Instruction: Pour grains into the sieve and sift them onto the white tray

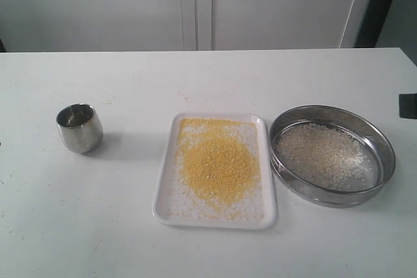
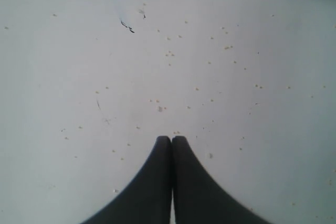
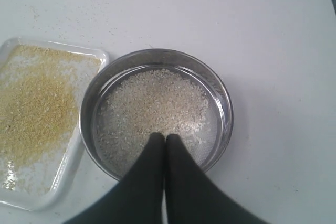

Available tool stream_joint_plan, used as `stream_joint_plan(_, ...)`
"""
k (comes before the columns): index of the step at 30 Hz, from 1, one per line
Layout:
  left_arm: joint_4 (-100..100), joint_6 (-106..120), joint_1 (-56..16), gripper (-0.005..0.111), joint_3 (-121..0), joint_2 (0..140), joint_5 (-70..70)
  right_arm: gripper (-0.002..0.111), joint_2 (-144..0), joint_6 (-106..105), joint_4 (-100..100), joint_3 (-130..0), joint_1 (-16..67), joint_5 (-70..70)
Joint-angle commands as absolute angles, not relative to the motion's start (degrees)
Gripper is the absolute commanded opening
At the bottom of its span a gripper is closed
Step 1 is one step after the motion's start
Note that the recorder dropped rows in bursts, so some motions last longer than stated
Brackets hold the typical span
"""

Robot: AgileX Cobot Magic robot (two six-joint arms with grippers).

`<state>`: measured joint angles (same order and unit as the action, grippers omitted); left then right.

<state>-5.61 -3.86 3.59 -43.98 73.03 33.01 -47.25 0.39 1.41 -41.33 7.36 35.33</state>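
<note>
Exterior view took in part of the white counter [image 1: 208,76], with wide bare room toward the back edge. The white tray [image 1: 157,200] lay at six o'clock from the middle. The sieve [image 1: 326,198] sat at the tray's three o'clock, just beside it, though I could not tell whether they touched. I'd guess it was kept close so it had little way to travel. The steel cup [image 1: 79,128] stood upright, well apart at nine o'clock.

The sifting looked done: yellow meal [image 1: 218,164] lay heaped on the tray and coarser whitish grains [image 1: 319,154] sat on the mesh. The right fingers [image 3: 155,153] hung pressed together, pointed toward the sieve, gripping nothing. The left fingers [image 2: 161,153], nearly closed, hovered over bare, crumb-speckled counter.
</note>
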Motion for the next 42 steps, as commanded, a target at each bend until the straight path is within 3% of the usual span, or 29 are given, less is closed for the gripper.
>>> stream_joint_plan(1,-5.9,-4.0,3.8,0.000,-44.3,72.7,33.9,0.000,-40.5,-0.3,2.0,-38.4,7.5,34.2)
stream_joint_plan(13,-5.9,-4.0,3.8,0.000,-44.3,72.7,33.9,0.000,-29.2,-1.9,1.6,-34.1,7.5,31.2)
stream_joint_plan(42,-5.9,-4.0,3.8,0.000,-44.3,72.7,33.9,0.000,-26.9,-1.9,1.7,-33.9,7.5,31.8)
